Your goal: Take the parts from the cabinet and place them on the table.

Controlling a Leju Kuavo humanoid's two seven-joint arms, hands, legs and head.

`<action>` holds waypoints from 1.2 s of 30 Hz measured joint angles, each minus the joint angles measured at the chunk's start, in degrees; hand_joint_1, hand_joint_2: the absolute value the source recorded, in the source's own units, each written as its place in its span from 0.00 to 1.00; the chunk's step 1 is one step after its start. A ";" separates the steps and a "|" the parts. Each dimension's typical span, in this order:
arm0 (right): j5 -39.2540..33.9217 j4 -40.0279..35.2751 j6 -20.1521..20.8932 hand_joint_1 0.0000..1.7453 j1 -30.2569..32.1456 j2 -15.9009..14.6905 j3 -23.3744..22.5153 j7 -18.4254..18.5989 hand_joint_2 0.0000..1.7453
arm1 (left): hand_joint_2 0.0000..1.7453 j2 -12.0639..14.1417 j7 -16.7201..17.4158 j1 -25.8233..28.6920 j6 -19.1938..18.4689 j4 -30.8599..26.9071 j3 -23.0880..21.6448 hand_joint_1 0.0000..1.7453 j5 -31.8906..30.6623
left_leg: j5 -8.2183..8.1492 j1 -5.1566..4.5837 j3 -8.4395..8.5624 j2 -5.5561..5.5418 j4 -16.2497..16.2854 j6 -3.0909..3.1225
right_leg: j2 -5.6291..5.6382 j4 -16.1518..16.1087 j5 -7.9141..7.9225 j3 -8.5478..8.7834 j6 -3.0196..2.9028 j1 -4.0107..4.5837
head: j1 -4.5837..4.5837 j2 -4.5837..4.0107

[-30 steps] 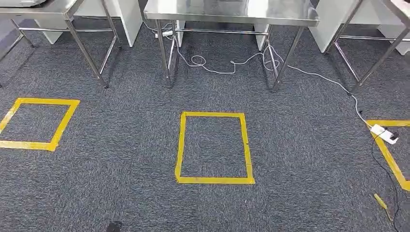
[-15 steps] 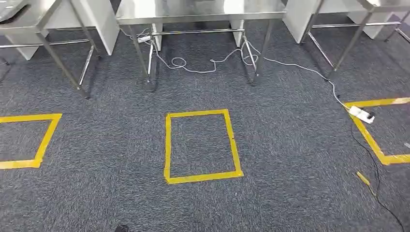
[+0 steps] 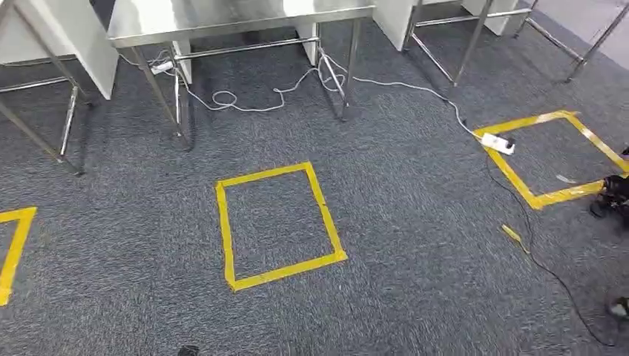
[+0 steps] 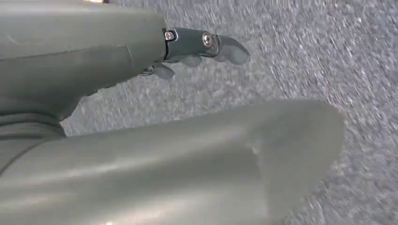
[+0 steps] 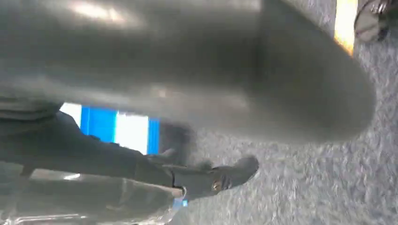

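Note:
In the left wrist view my left hand (image 4: 155,140) hangs over grey carpet with its fingers (image 4: 206,44) apart from the thumb and nothing between them. In the right wrist view my right hand (image 5: 178,65) is open and holds nothing; a blue and white thing in the background shows in the gap between the thumb and the dark fingers (image 5: 216,180). A steel table (image 3: 237,16) stands at the far side of the floor in the head view. I cannot see the cabinet.
A yellow tape square (image 3: 226,222) marks the carpet ahead, another tape square (image 3: 519,182) lies to the right. A white cable (image 3: 245,102) and power strip (image 3: 498,143) trail under the tables. Dark objects (image 3: 612,196) sit at the right edge.
The whole head picture has shifted left and tilted, so the camera has turned to the right. More of the right tape square and the dark objects have come into view.

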 joint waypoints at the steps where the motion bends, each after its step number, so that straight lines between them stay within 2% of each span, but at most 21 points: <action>1: -0.22 0.00 -0.13 0.00 0.10 0.09 -0.13 -0.09 0.00 | 0.00 -0.02 0.29 -0.06 0.46 0.00 -0.15 0.00 -0.35 | 0.41 -0.12 0.32 0.61 -0.57 0.35 | -3.27 1.56 -0.80 -0.93 -0.18 -0.02 | 0.00 0.00; 3: -0.74 0.00 -0.52 0.00 -0.18 0.11 -0.50 -0.39 0.00 | 0.00 -0.09 0.83 0.01 1.07 0.00 -0.35 0.00 -0.67 | 0.57 -0.28 0.00 2.19 -0.70 0.74 | -6.67 9.39 -4.58 -5.18 -0.79 -0.01 | 0.56 0.00; 5: -1.45 0.00 -0.90 0.00 -0.17 0.11 -1.01 -0.88 0.00 | 0.00 -0.22 1.47 0.17 1.42 0.00 -0.55 0.00 -1.03 | 0.60 -0.46 -0.29 4.13 -0.68 0.77 | -7.35 18.38 -7.64 -9.69 -0.55 -0.27 | 0.57 0.00; 6: -1.93 0.00 -1.01 0.00 -0.09 0.11 -1.40 -1.07 0.00 | 0.00 -0.33 1.71 0.20 1.55 0.00 -0.66 0.00 -1.12 | 0.62 -0.51 -0.32 5.00 -0.68 0.73 | -7.46 19.23 -7.47 -9.94 -0.04 -0.44 | 0.59 0.00; 7: -2.57 0.00 -1.05 0.00 0.01 0.11 -1.77 -1.22 0.00 | 0.00 -0.46 1.77 0.22 1.62 0.00 -0.66 0.00 -1.18 | 0.66 -0.51 -0.34 5.74 -0.67 0.67 | -7.61 17.04 -6.38 -8.55 0.54 -0.56 | 0.57 0.00; 9: -4.03 0.00 -1.12 0.00 0.13 0.09 -2.82 -1.64 0.00 | 0.00 -0.74 1.95 0.21 1.55 0.02 -0.66 0.00 -1.25 | 0.77 -0.51 -0.28 7.09 -0.66 0.46 | -9.22 6.40 -2.70 -2.41 1.48 -0.63 | 0.70 0.00; 10: -4.99 -0.02 -1.14 0.00 -0.05 0.09 -3.50 -1.92 0.00 | 0.00 -0.85 2.30 0.18 1.35 0.02 -0.66 0.00 -1.03 | 0.80 -0.68 -0.09 7.70 -0.57 0.19 | -12.07 0.73 -1.47 1.14 1.42 -0.53 | 0.81 0.00; 11: -6.72 -0.09 -1.07 0.00 -0.35 0.15 -4.29 -2.45 0.00 | 0.00 -0.87 2.45 0.32 0.35 0.02 -0.61 0.00 -0.30 | 0.46 -1.39 -0.14 8.38 -0.29 -0.35 | -14.34 -1.15 -1.04 1.80 0.93 0.00 | 1.01 0.00; 15: -13.91 -0.09 -0.22 0.00 -0.24 0.24 -9.56 -4.39 0.00 | 0.00 -0.85 5.61 0.22 -5.14 0.02 0.85 0.00 4.17 | 0.57 -1.08 0.58 10.94 -0.43 -1.57 | -10.96 -1.00 -0.21 1.10 -0.65 -0.09 | 0.52 0.00; 16: -14.67 -0.09 0.11 0.00 -0.22 0.37 -10.87 -4.63 0.00 | 0.00 -0.74 6.78 0.30 -6.30 0.04 1.49 0.00 4.94 | -0.42 -0.47 0.17 8.86 0.55 -2.16 | -10.20 -1.12 0.22 1.70 -1.20 -1.25 | 0.55 0.00; 17: -15.34 -0.09 0.37 0.00 -0.19 0.27 -11.96 -4.89 0.00 | 1.00 -0.61 8.15 0.40 -7.09 0.04 2.09 0.00 5.22 | -2.74 -0.30 -0.71 5.83 2.98 -2.40 | -9.60 -1.05 0.49 1.56 -1.67 -1.11 | 0.32 0.00; 19: -16.42 -0.09 0.79 0.00 -0.26 0.19 -13.88 -5.33 0.00 | 1.00 -0.48 11.72 0.81 -8.09 0.11 3.04 0.00 5.55 | -8.25 -0.15 -4.43 2.89 12.21 -2.78 | -8.32 -1.01 0.81 1.04 -2.14 -0.82 | 0.35 0.00; 21: -16.52 -0.09 1.11 0.00 -0.23 0.15 -15.52 -5.55 0.00 | 1.00 -0.33 15.00 1.37 -8.57 0.20 3.98 0.00 5.62 | -9.95 -0.12 -6.88 2.55 18.12 -2.86 | -6.49 -0.91 1.02 0.72 -2.41 -0.47 | 0.37 0.00; 24: -15.68 -0.09 1.20 0.00 0.05 -0.11 -17.02 -5.44 0.00 | 1.00 0.07 16.83 1.65 -8.09 0.20 4.63 0.00 4.74 | -3.44 -0.06 -1.69 1.92 8.12 -2.26 | -3.91 -0.38 1.04 0.74 -2.31 -0.35 | 0.35 0.00; 25: -15.46 -0.09 1.22 0.00 0.01 -0.13 -17.29 -5.38 0.00 | 1.00 0.15 17.22 1.65 -8.00 0.20 4.68 0.00 4.37 | -1.25 0.00 0.77 0.07 3.22 -1.89 | -3.17 -0.21 1.04 0.68 -2.30 -0.34 | 0.33 0.00; 26: -15.28 -0.09 1.33 0.00 -0.03 -0.09 -17.51 -5.29 0.00 | 1.00 0.50 17.69 1.64 -7.91 0.20 4.74 0.00 4.06 | -2.14 0.25 1.61 -3.26 1.42 -1.39 | -2.76 -0.09 1.13 0.37 -2.08 -0.22 | 0.44 0.00; 30: -14.80 -0.09 1.46 0.00 0.02 -0.26 -18.08 -5.01 0.00 | 1.00 0.81 18.56 1.56 -7.39 0.22 4.72 0.00 3.28 | -1.33 -0.41 1.44 -0.86 0.32 -0.38 | -0.04 -0.48 2.21 -1.45 -0.03 -0.32 | 0.24 0.00; 31: -14.52 -0.09 1.46 0.00 0.01 -0.50 -18.21 -5.01 0.00 | 1.00 0.81 18.60 1.57 -7.37 0.22 4.72 0.00 3.21 | -0.46 0.39 1.82 0.08 -1.02 0.09 | -1.37 0.27 1.96 -1.56 -0.10 -0.02 | 0.41 0.00; 32: -14.36 -0.09 1.51 0.00 0.02 -0.53 -18.27 -5.01 0.00 | 1.00 0.77 18.60 1.52 -7.34 0.22 4.72 0.00 3.21 | -0.22 -0.01 1.87 0.59 -1.41 0.38 | -4.57 2.02 0.78 -2.83 -0.33 0.13 | 0.41 0.00; 33: -14.27 -0.09 1.55 0.00 -0.10 -0.53 -18.34 -5.01 0.00 | 1.00 0.77 18.60 1.55 -7.32 0.22 4.74 0.00 3.26 | -0.06 -0.06 1.63 1.66 -1.41 0.66 | -6.40 6.49 -1.64 -5.29 -0.78 -0.04 | 0.77 0.00; 36: -13.49 -0.09 2.51 0.00 -0.08 -0.77 -18.40 -5.03 0.00 | 1.00 0.83 18.49 1.73 -6.80 0.22 5.22 0.00 3.50 | -0.01 -0.35 1.25 4.43 -1.36 0.61 | -7.39 18.26 -5.77 -10.75 -0.26 -0.61 | 0.87 0.00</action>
